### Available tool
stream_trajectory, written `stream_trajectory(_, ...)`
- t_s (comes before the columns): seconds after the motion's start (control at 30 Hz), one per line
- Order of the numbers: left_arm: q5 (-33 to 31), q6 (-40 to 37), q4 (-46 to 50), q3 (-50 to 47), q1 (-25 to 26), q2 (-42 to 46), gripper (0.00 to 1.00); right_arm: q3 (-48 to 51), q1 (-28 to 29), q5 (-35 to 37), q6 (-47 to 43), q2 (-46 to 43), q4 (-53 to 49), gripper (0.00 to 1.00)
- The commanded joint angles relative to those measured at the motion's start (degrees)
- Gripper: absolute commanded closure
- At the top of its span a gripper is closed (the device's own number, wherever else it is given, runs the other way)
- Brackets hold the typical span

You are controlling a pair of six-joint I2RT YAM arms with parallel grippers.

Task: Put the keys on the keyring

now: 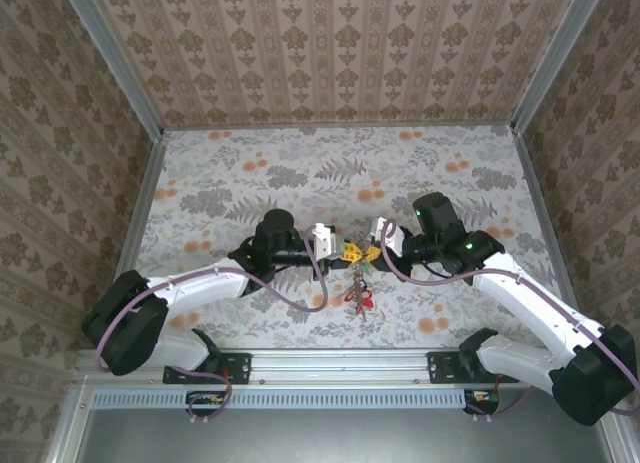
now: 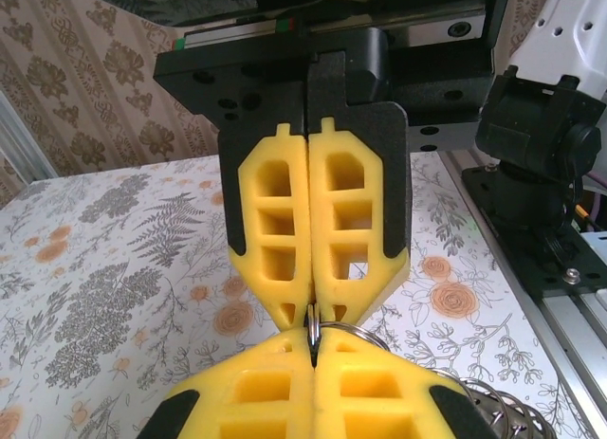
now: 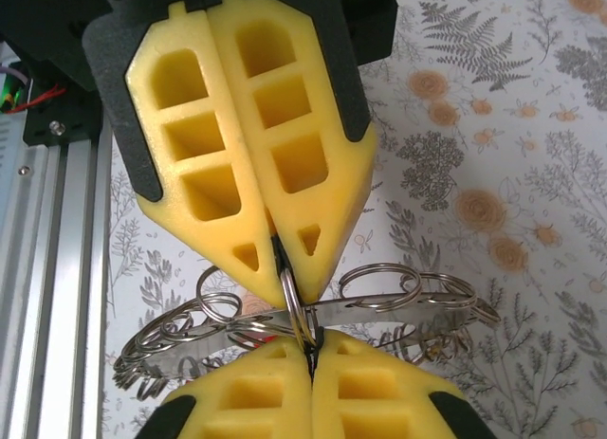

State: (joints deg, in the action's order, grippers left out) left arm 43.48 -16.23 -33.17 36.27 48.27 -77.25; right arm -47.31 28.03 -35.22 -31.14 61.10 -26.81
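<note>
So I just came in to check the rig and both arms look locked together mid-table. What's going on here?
The two arms meet over the middle of the table. The left gripper and the right gripper each have their yellow fingers shut, tip to tip, on the same thin metal ring. It belongs to the keyring bunch of looped rings. The keys, some with red and green heads, hang just below the fingers.

Two pincers (image 1: 349,251) (image 1: 372,253); one keyring (image 3: 379,305); several keys (image 1: 358,297).
</note>
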Motion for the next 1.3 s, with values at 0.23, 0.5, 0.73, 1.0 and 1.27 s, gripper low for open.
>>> stream_trajectory(0.23,0.6,4.9,-12.4,-1.3,-0.3,-0.1,1.0,0.8,-1.0,-4.5,1.5,0.9,2.1,0.9)
stream_trajectory(0.5,0.4,7.5,-17.3,-2.2,-0.1,-1.6,1.0,5.1,-1.3,-8.8,5.8,-2.9,14.4,0.82)
stream_trajectory(0.73,0.3,9.5,-20.9,-2.9,-0.1,-2.9,1.0,4.5,-1.7,-10.1,4.0,-2.6,12.7,0.95)
stream_trajectory(1.0,-4.4,5.9,-10.1,-1.8,-0.1,-0.8,1.0,2.5,-1.7,-8.2,-0.3,-4.4,7.2,1.0)
stream_trajectory(1.27,-7.8,1.9,2.7,1.6,-0.1,1.2,0.73,-3.4,-1.5,-0.4,-4.0,-1.4,-3.5,1.0)
